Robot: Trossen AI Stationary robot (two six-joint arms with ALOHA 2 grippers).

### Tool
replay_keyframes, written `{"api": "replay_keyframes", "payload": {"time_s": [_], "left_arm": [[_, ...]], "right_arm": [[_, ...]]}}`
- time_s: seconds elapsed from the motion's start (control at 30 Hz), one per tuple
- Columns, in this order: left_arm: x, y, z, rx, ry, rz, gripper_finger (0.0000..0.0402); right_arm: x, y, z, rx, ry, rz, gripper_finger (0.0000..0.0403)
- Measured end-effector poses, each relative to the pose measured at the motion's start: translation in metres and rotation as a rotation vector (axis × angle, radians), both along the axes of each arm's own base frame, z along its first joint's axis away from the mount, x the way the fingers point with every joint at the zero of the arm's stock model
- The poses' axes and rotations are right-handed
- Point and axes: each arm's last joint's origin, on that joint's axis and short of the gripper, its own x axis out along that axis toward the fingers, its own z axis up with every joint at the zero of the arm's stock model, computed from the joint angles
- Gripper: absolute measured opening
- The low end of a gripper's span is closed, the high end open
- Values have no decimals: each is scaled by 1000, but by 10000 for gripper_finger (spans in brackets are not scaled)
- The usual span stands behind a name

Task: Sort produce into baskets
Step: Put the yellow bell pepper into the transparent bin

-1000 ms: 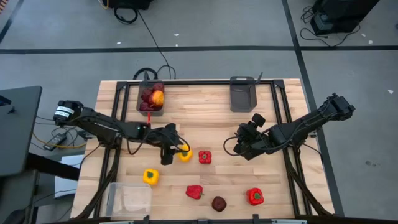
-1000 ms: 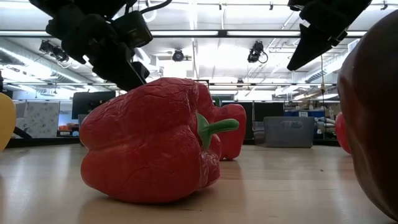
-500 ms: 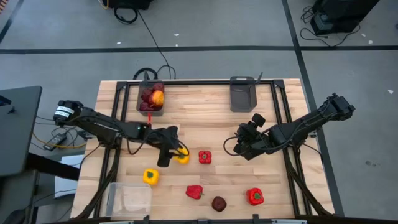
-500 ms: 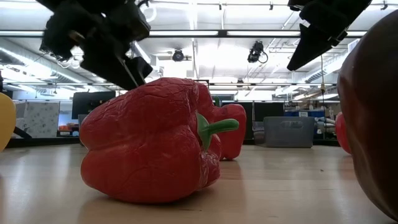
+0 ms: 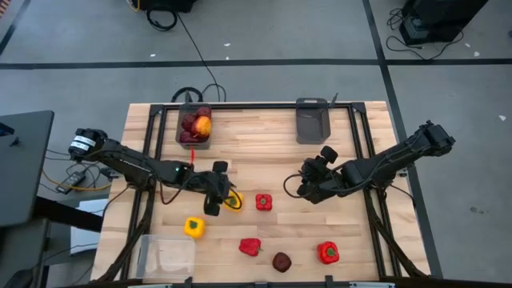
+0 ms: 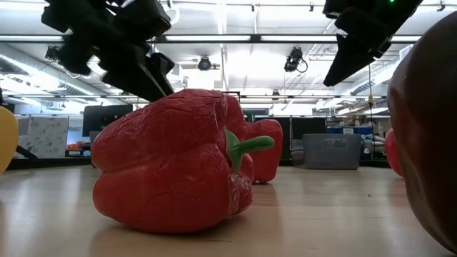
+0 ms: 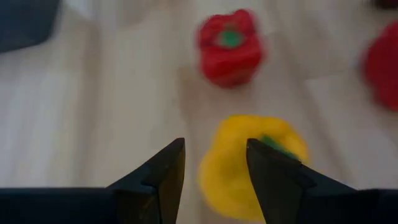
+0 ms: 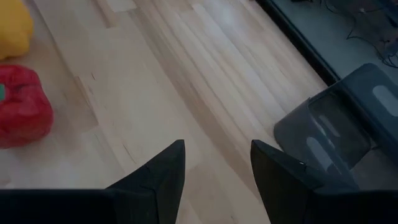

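Parted, with a gap showing between their dark fingers, both pairs of jaws grip nothing. Low over the middle of the table, the left gripper has a yellow toy bell pepper just ahead of its fingertips, one finger overlapping it in the left wrist view, though contact cannot be told. Hovering right of centre, the right gripper is near no produce.

Pale wooden planks make up the table, edged by a black frame and standing on a grey floor crossed by dark lines. Across the table, the low view shows a large room with strip lights and ceiling cameras.

Compared with half a second ago, the left gripper has turned a little around the yellow pepper, and the right gripper has edged slightly toward the centre; the produce lies as before.

Loose on the wood are two yellow peppers, three red peppers and one dark maroon apple. Three bins stand on it: a dark grey bin at the back left holding maroon and orange-red apples, an empty dark grey bin at the back right, and a clear shallow bin at the front left.
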Motion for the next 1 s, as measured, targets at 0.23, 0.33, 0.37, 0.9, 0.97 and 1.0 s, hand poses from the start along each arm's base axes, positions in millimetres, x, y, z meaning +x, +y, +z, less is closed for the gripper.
{"api": "replay_keyframes", "payload": {"time_s": [0.23, 0.33, 0.37, 0.9, 0.97, 1.0], "left_arm": [[1, 3, 3, 60, -12, 62, 177], [1, 3, 20, 46, -49, 63, 177], [2, 2, 27, 28, -79, 60, 177], [11, -19, 6, -165, -27, 110, 183], [12, -20, 1, -156, -2, 107, 183], [14, -21, 0, -154, -11, 110, 183]], "right_arm": [[4, -1, -6, -14, 30, -3, 193], [7, -1, -8, -52, 13, -21, 193], [8, -2, -8, -61, 10, -26, 193], [19, 6, -14, -156, -78, -58, 193], [18, 7, -14, -166, -88, -57, 193], [18, 8, -13, -174, -98, -62, 193]]}}
